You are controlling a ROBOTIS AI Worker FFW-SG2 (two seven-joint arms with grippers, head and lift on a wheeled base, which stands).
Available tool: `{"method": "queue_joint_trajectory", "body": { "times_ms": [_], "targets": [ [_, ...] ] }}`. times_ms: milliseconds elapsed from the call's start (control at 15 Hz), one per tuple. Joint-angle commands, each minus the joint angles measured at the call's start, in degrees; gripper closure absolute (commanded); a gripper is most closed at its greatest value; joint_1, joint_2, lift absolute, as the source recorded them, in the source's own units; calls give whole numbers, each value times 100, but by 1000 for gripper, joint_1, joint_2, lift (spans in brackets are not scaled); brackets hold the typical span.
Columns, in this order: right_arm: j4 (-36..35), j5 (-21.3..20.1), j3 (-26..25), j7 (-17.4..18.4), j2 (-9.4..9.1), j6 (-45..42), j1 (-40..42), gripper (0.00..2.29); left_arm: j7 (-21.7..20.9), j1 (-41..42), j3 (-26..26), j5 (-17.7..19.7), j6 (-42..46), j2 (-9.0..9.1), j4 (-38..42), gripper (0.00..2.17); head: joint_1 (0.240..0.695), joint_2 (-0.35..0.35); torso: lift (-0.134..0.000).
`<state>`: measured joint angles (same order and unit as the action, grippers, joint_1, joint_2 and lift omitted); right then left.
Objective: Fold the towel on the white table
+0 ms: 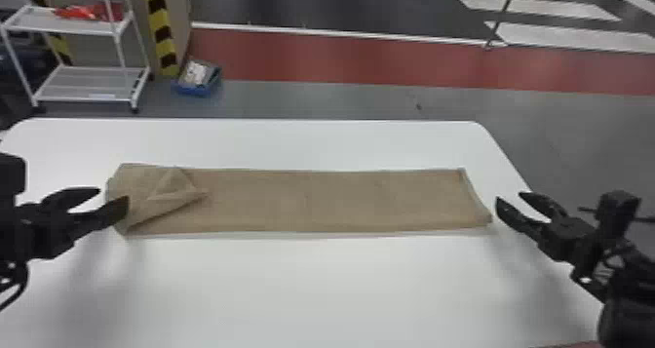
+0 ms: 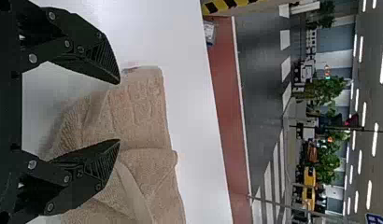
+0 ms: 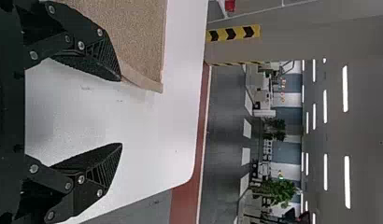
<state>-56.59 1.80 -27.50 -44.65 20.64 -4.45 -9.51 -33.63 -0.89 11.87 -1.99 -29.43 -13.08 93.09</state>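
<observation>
Left gripper [image 1: 114, 196]: fingers parted, grasping nothing; over the towel's left end.
Right gripper [image 1: 509, 197]: likewise parted and unladen; just beside the towel's right end, one fingertip near its corner.
Towel [image 1: 341, 201]: tan; a long band lying crosswise on the table, its left end rumpled, with a pointed flap turned over the top.
Table [image 1: 312, 283]: white; extends beyond the towel.
Rack [image 1: 92, 81]: white, two shelves visible; red items [image 1: 87, 11] on the upper.
Box [image 1: 197, 89]: blue, on the floor beside the rack.
Floor strip [image 1: 341, 59]: red, beyond the table.
</observation>
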Motion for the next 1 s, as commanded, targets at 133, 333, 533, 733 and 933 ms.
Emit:
{"method": "queue_joint_trajectory", "body": {
  "times_ms": [133,333,533,733,933],
  "targets": [
    [-1,13,-54,0,11,2,46,461,-47,-43,-317,-21,47,16,-28,522,695,-184,-123],
    [-1,13,-98,0,19,-16,55,461,-328,-35,-369,-73,-287,7,7,522,695,-205,-123],
    [-10,13,-98,0,19,-16,55,461,-407,-17,-334,-100,-551,-19,87,525,695,-225,-123],
    [-10,13,-98,0,11,-16,55,461,-407,-17,-325,-100,-551,-37,87,643,695,-222,-123],
    [-10,13,-107,0,11,-16,55,461,-345,9,-308,-56,-534,-10,192,913,695,-219,-123]
  ]
}}
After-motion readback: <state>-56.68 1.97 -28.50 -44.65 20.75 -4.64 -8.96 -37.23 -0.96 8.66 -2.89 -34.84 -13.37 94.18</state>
